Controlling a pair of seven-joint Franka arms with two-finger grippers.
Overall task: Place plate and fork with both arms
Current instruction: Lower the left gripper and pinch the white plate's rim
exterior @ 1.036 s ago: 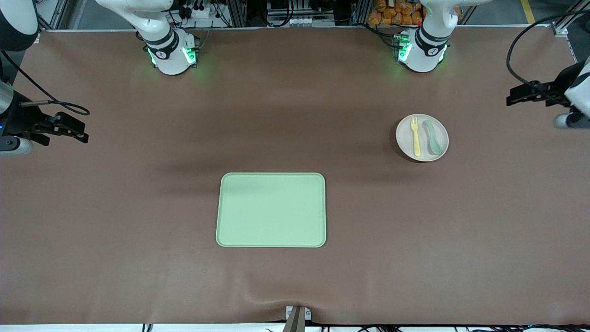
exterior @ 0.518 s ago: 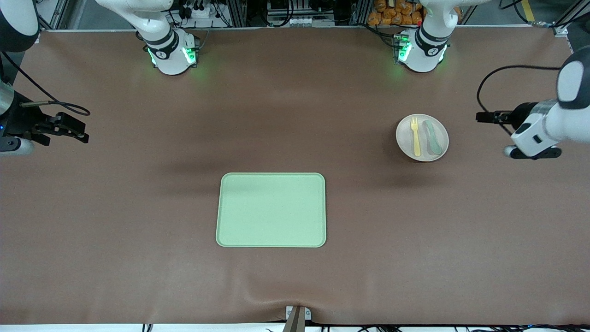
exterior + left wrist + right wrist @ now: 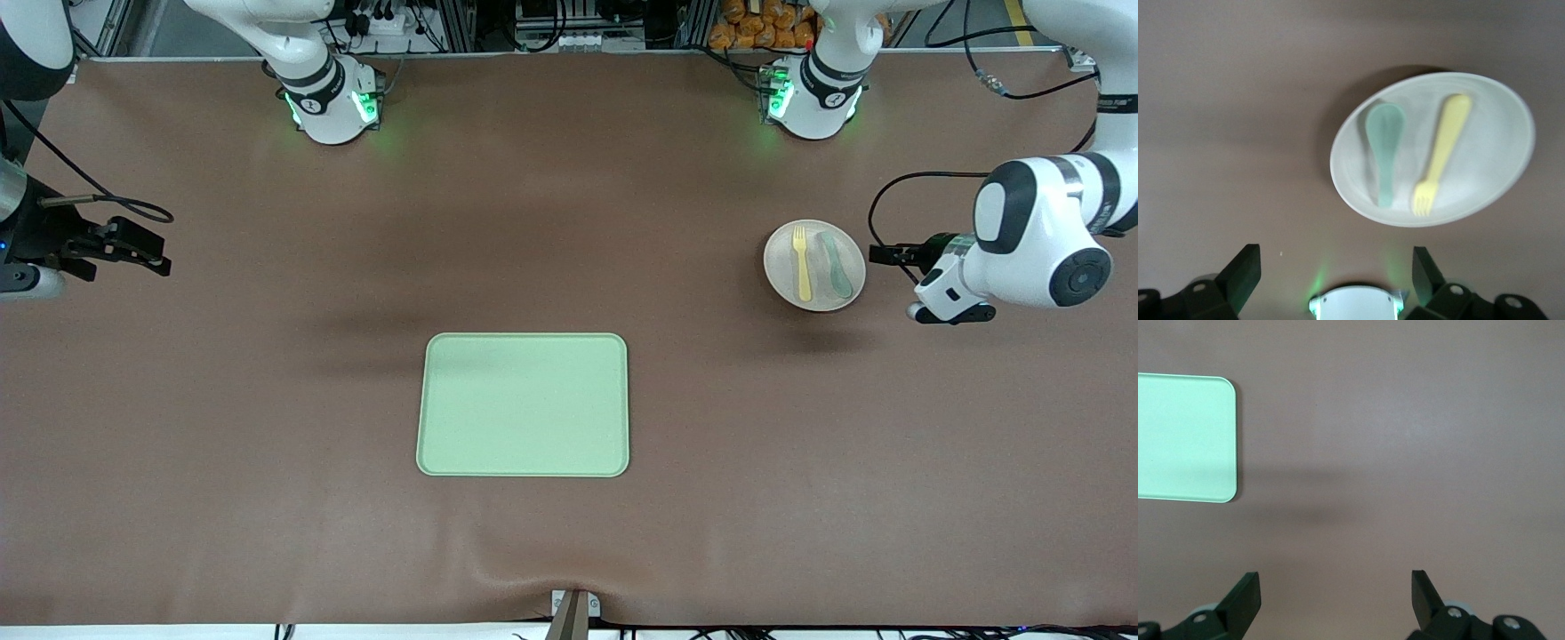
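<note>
The off-white plate (image 3: pixel 782 267) lies on the brown table near the left arm's base. On it lie the pale-yellow fork (image 3: pixel 803 263) and a grey-green spoon (image 3: pixel 836 265), side by side. The left wrist view shows the plate (image 3: pixel 1491 127), fork (image 3: pixel 1441 157) and spoon (image 3: pixel 1385 150). My left gripper (image 3: pixel 889 254) is open and empty over the table, just off the plate's rim toward the left arm's end; its own view shows it too (image 3: pixel 1331 270). My right gripper (image 3: pixel 147 249) is open and empty, waiting over the right arm's end (image 3: pixel 1335 593).
A light-green rectangular tray (image 3: pixel 523 404) lies mid-table, nearer the front camera than the plate; its corner shows in the right wrist view (image 3: pixel 1185 437). The arm bases (image 3: pixel 333 102) (image 3: pixel 813 98) stand along the table's back edge.
The left arm has swung in from the table's end toward the plate, bringing its gripper close to the rim. The right arm, plate, fork and tray have not moved.
</note>
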